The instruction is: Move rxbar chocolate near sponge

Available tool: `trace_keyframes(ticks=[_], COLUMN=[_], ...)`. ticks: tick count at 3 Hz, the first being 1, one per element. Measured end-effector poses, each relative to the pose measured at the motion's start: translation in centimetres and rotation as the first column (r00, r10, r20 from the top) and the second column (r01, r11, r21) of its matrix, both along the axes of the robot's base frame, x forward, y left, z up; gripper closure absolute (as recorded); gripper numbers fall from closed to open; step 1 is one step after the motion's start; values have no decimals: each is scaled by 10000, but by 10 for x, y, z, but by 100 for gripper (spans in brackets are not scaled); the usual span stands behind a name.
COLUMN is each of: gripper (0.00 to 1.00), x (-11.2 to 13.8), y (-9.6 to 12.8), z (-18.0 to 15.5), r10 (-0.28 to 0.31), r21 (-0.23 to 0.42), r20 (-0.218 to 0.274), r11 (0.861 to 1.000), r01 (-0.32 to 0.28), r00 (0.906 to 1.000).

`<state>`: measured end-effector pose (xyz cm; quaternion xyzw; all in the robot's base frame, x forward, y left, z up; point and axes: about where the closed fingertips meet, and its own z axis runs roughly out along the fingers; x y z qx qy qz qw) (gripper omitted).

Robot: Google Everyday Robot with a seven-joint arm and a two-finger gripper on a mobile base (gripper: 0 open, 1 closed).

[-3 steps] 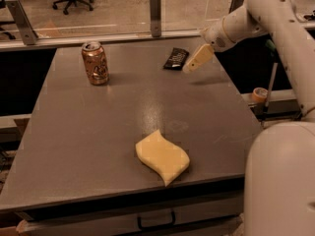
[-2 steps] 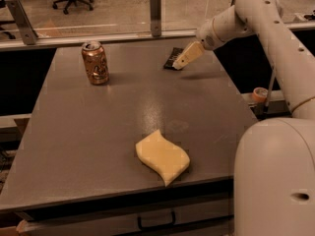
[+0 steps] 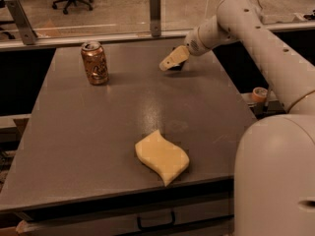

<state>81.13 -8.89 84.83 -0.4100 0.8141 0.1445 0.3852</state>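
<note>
- The tool (image 3: 173, 59) sits low at the far edge of the surface (image 3: 98, 132), right over the rxbar chocolate (image 3: 178, 67). I cannot tell whether it is open or closed, but it does not yet have the bar.
- The bar lies at the far right of the surface and is almost wholly covered by the tool. Only a dark sliver shows at the tool's lower edge. The sponge (image 3: 162, 156) is well apart from it, near the front edge.
- Risk: the wrapper is flat and thin, so a grip that closes too high would likely slide off and leave it lying there.
- Risk: a slanted press could nudge the bar toward the far edge, where it might slip off.
- Risk: on the way to the sponge, a loosely held bar could drop short of it. A low carry could shove the sponge toward the front edge.
- The soda can (image 3: 95, 63) stands at the far left, clear of the likely path.
- Change: a second ago the tool was to the right of the bar, which lay in plain view. The tool has since swung left and now covers it. The can and sponge have not moved.
</note>
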Motion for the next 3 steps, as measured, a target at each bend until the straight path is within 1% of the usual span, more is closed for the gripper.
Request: trace_keyframes(ticks=[1, 2, 3], gripper=[0, 18, 42], x=[5, 13, 13], y=[3, -6, -10], z=[-11, -13, -15], r10=[-423, -740, -807], r21=[332, 505, 679], r20=[-157, -35, -73], r11=[9985, 9960, 9944], r01=[428, 741, 810], r00=[9990, 9973, 9967])
